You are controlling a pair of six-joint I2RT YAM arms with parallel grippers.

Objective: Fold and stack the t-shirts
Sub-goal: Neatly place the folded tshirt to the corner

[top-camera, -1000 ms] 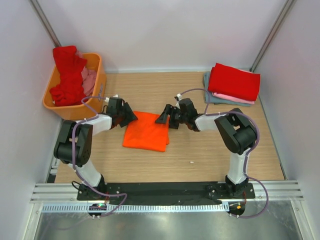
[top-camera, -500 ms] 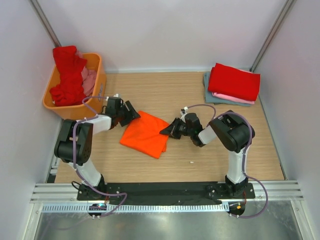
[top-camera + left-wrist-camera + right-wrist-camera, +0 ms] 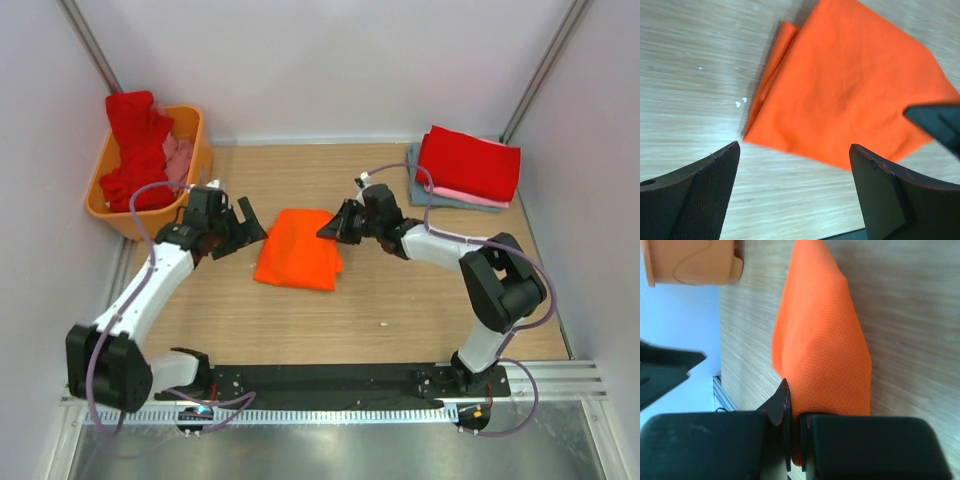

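Though folded flat, just one orange t-shirt point(image 3: 298, 262) right of the basket point(image 3: 196, 128) — a stack point(image 3: 468, 165) of three farther right, a heap point(image 3: 135, 150) of two inside it. Pinched at the edge away from the basket by the right gripper point(image 3: 328, 231), jaws clamped on cloth, arm stretched low. Left gripper point(image 3: 249, 225) between basket and t-shirt — jaws wide, holding nothing.

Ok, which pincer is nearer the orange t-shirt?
Right: right pincer clamps the orange t-shirt at its edge; left pincer sits open, apart, on its other side.
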